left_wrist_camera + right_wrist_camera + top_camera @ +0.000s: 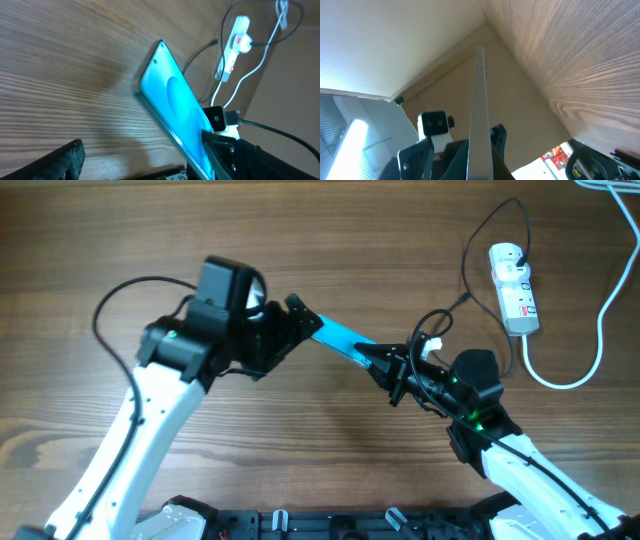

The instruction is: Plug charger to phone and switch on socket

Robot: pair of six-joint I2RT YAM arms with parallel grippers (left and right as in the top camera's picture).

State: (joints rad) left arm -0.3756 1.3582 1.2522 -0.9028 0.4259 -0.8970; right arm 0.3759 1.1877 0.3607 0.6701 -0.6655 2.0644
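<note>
Overhead, the right gripper (392, 368) is clamped on one end of the slim rectangular smartphone with the bright teal-blue screen (340, 340). The phone is turned steeply onto its long edge, so from above it shows only as a narrow teal strip between the two arms. In the right wrist view the phone (480, 115) is seen edge-on, running straight up from that gripper. The left gripper (290, 336) sits at the phone's other end with its jaws spread wide. In the left wrist view one black finger (60, 160) stands well apart from the screen (175, 105), and nothing is gripped. Whether the phone's lower edge touches the brown wood-grain table (300, 240) I cannot tell. The thin black charger cable (468, 265) loops from the right gripper's end of the phone up toward the white oblong power strip with red-marked switches (513, 290). The strip lies at the table's far right, well apart from the phone. Whether the connector tip is seated in the phone cannot be made out. A thick white cord (600, 330) curves away from the strip.
</note>
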